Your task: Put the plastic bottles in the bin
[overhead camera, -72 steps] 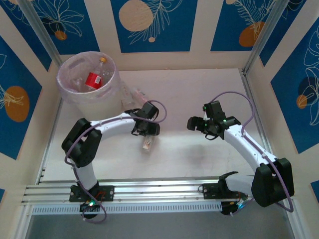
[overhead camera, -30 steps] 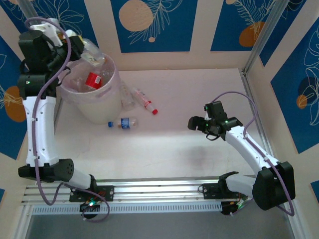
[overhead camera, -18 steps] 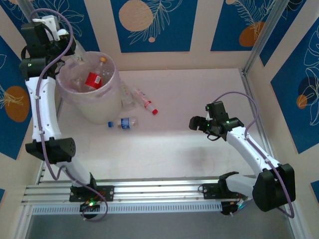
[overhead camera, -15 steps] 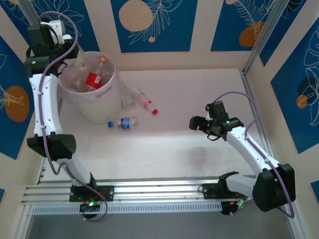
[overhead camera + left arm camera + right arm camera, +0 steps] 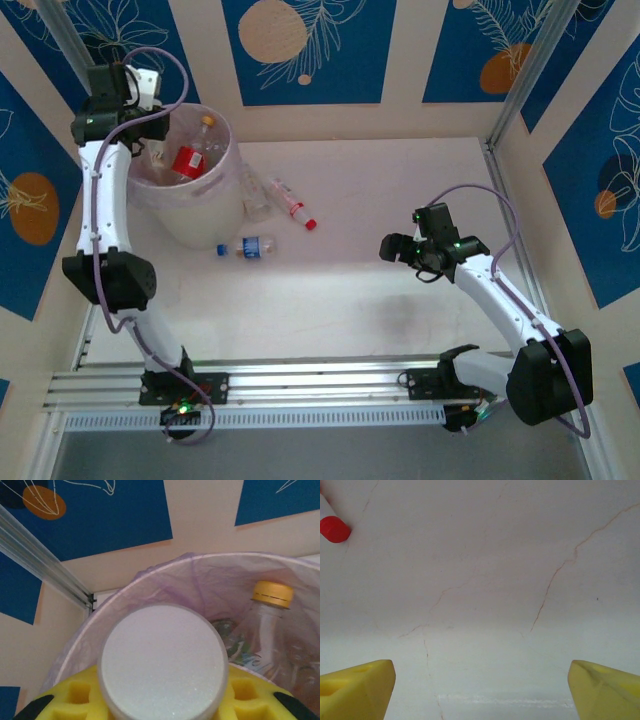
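1. The left gripper (image 5: 162, 706) is clamped on a held bottle (image 5: 162, 655). The bottle's round, frosted white end faces the wrist camera and sits between the yellow pads (image 5: 75, 700).
2. The gripper and bottle hang over the far-left rim of the bin (image 5: 198, 226), at the far-left corner of the table (image 5: 400, 180).
3. From the wrist, the bin's thin liner bag (image 5: 225, 580) shows folded over the rim, with a yellow-capped bottle (image 5: 272, 630) lying inside just right of the held one.
4. From above, that bottle carries a red label, and other clear bottles lie under it in the bin.
5. The right gripper (image 5: 480, 690) has its jaws spread wide with nothing between them, just bare table below.
6. It hovers right of centre, well apart from the bin.
7. Three bottles lie on the table just right of the bin:
   - a clear bottle (image 5: 258, 196) touching or nearly touching the bin wall;
   - a red-capped bottle (image 5: 293, 206) beside it;
   - a blue-labelled bottle (image 5: 248, 246) nearer the arms.
8. The red cap also shows at the upper left edge of the right wrist view.
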Action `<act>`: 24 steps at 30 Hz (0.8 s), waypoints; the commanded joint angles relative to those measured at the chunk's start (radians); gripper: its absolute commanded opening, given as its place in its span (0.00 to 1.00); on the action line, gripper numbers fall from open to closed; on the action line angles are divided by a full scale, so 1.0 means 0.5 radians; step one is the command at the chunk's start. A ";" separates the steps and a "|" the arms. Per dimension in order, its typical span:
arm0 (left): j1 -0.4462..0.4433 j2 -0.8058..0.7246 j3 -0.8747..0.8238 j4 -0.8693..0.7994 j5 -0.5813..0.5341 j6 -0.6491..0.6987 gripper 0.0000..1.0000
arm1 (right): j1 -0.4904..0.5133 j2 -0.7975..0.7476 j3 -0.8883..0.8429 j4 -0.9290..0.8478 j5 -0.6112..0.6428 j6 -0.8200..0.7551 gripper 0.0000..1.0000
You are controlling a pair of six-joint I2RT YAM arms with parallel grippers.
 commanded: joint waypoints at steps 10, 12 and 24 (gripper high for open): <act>-0.036 0.250 0.013 -0.293 0.070 0.067 0.21 | -0.011 -0.005 -0.008 -0.014 -0.005 0.023 0.90; -0.036 0.252 0.009 -0.285 0.102 0.064 0.40 | -0.010 0.004 -0.002 -0.010 -0.004 0.021 0.90; -0.055 -0.021 -0.031 -0.051 0.490 -0.058 0.93 | 0.016 0.063 0.015 0.015 -0.020 0.028 0.90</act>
